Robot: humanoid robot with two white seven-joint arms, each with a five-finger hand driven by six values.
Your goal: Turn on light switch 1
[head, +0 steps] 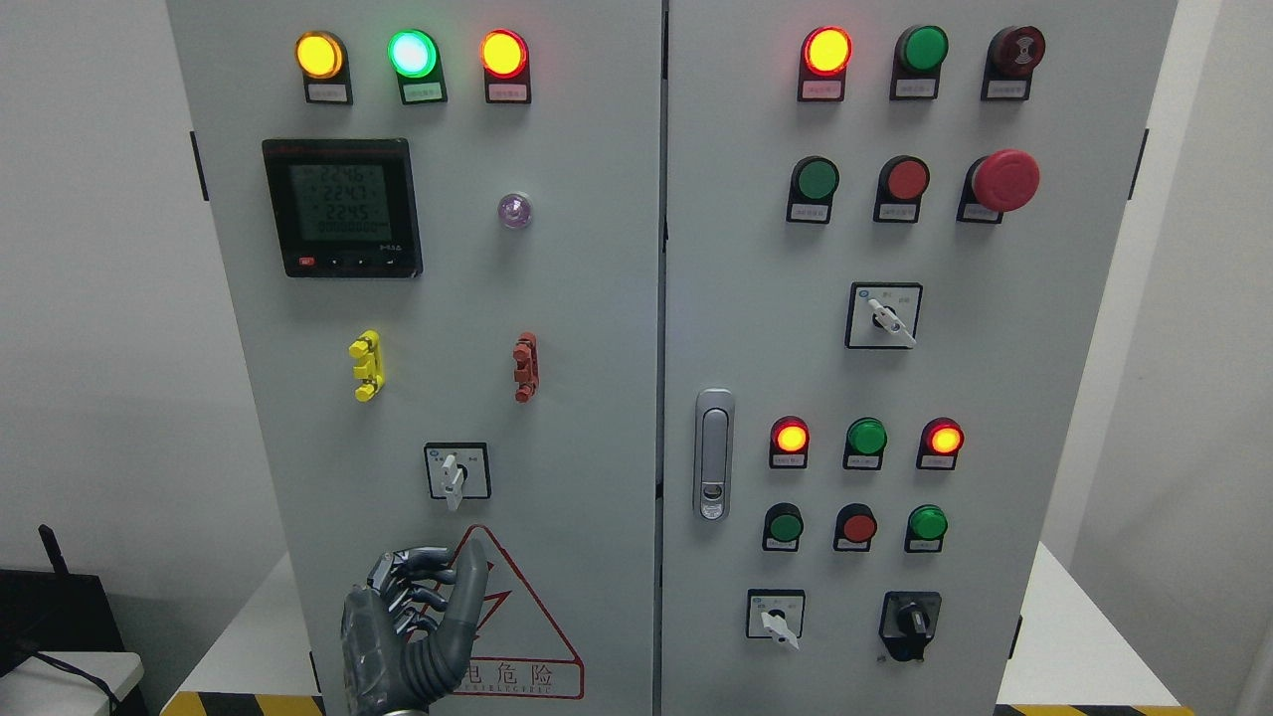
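Observation:
A grey electrical cabinet (597, 298) with two doors fills the head view. On the left door a white rotary selector switch (455, 473) sits in a black-framed plate, its knob pointing roughly straight down. My left hand (438, 582) comes up from the bottom edge just below that switch, in front of the red warning triangle (527, 636). Its four fingers are curled inward and the thumb (471, 577) points up; it holds nothing. The thumb tip is a short way under the switch, not touching it. My right arm does not show.
The left door also carries three lit lamps (413, 53), a digital meter (343, 207), and yellow (366, 365) and red (525, 366) clips. The right door has a handle (713, 452), several buttons and lamps, a red mushroom stop (1004, 180) and more selector switches (883, 316).

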